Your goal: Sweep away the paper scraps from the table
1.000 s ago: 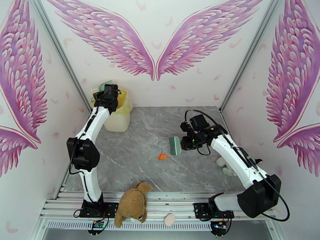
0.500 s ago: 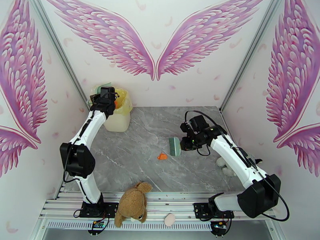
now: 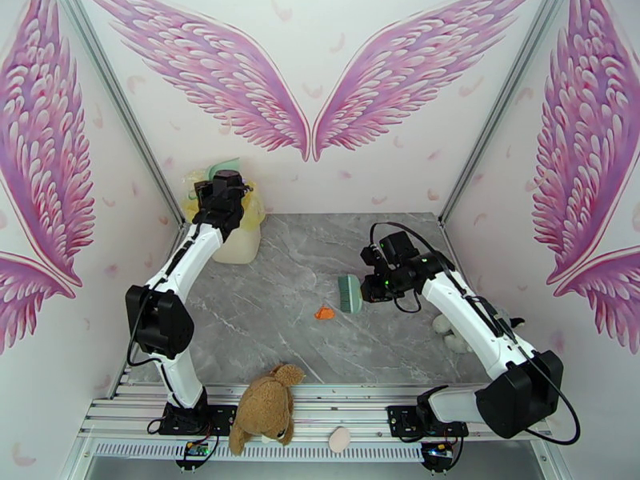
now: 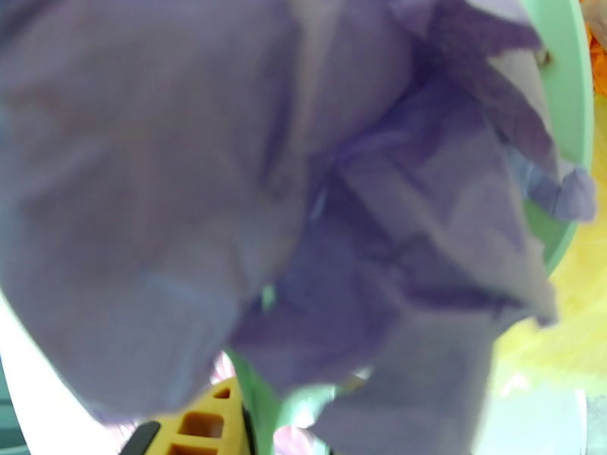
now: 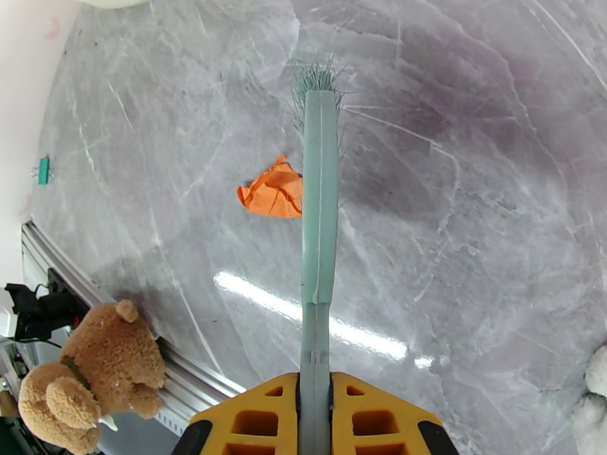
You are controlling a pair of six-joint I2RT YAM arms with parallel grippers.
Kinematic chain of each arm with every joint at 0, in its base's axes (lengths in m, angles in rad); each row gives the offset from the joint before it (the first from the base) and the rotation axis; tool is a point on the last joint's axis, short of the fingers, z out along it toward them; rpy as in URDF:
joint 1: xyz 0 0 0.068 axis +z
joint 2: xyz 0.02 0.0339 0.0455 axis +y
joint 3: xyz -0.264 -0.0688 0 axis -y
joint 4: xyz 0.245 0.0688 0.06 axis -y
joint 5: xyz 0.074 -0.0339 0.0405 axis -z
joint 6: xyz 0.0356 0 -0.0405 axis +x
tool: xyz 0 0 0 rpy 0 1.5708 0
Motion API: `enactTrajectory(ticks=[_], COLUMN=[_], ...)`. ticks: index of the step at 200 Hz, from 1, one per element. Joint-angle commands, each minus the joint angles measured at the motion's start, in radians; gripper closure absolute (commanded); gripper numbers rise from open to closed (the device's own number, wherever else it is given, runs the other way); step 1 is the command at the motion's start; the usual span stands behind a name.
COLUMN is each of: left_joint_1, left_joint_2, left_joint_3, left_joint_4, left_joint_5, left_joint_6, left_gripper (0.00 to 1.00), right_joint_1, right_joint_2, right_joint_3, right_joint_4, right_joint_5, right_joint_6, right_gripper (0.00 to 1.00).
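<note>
1. From above: the left gripper [image 3: 220, 188] clamps a mint-green plastic dustpan [image 3: 218, 166] over the yellow-lined white bin [image 3: 238, 238]. The right gripper [image 3: 366, 286] is closed tight on a mint-green bristle brush [image 3: 350, 292]. A crumpled orange paper scrap [image 3: 324, 313] lies on the grey marble table [image 3: 272, 346], near the bristles.
2. Left wrist: limp light-purple paper wads [image 4: 303, 183] crowd the pan just ahead of the fingers.
3. Right wrist: the orange paper scrap sits just left of the brush. It looks feather-light and too flimsy to pinch, so I'd push it with the bristles.

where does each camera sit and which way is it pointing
Top external: above and behind the bases, looking down on the table; both arms show.
Left wrist: close over the dustpan and its purple paper scraps; a yellow finger at the bottom.
Right wrist: looks down along the brush to the marble; right gripper at the bottom.
Shared: top and right wrist both catch brush, orange scrap, plush bear.
</note>
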Motion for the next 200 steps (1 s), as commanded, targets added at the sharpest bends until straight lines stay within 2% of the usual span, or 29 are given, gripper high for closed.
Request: enactTrajectory(ticks=[1,24,46,72,88,93,125,143,170,181,194,200], left_joint_1=[0.007,0.012,0.021,0.026,0.031,0.033,0.035,0.038,0.045,0.047,0.048,0.050], left_joint_2=[0.009,0.014,0.012,0.006,0.002,0.000,-0.015,-0.018,-0.019,-0.023,-0.027,-0.031], left_joint_3=[-0.009,-0.040,-0.047,-0.059,-0.056,-0.056,-0.064,-0.077,-0.094,-0.110,-0.120,-0.123], left_joint_4=[0.122,0.251,0.241,0.225,0.193,0.183,0.141,0.156,0.158,0.176,0.183,0.191], left_joint_5=[-0.034,-0.056,-0.074,-0.083,-0.082,-0.082,-0.059,-0.050,-0.047,-0.050,-0.049,-0.047], left_joint_6=[0.068,0.148,0.123,0.092,0.064,0.056,0.019,0.018,0.023,0.050,0.077,0.094], left_gripper=[1.00,1.00,0.98,0.87,0.94,1.00,1.00,0.84,0.77,0.78,0.87,0.88], right_joint_1=[0.001,0.001,0.001,0.001,0.001,0.001,0.001,0.002,0.001,0.001,0.001,0.001], right_joint_2=[-0.034,-0.043,-0.059,-0.061,-0.060,-0.061,-0.059,-0.057,-0.061,-0.060,-0.062,-0.063], right_joint_3=[-0.014,-0.023,-0.034,-0.040,-0.038,-0.037,-0.038,-0.040,-0.039,-0.039,-0.040,-0.042], right_joint_4=[0.015,0.020,0.029,0.035,0.037,0.036,0.039,0.038,0.035,0.034,0.034,0.034], right_joint_5=[-0.020,-0.030,-0.040,-0.047,-0.052,-0.052,-0.052,-0.051,-0.049,-0.048,-0.048,-0.048], right_joint_6=[0.006,0.007,0.011,0.010,0.009,0.009,0.009,0.009,0.009,0.009,0.008,0.008], right_gripper=[1.00,1.00,1.00,1.00,1.00,1.00,1.00,1.00,1.00,1.00,1.00,1.00])
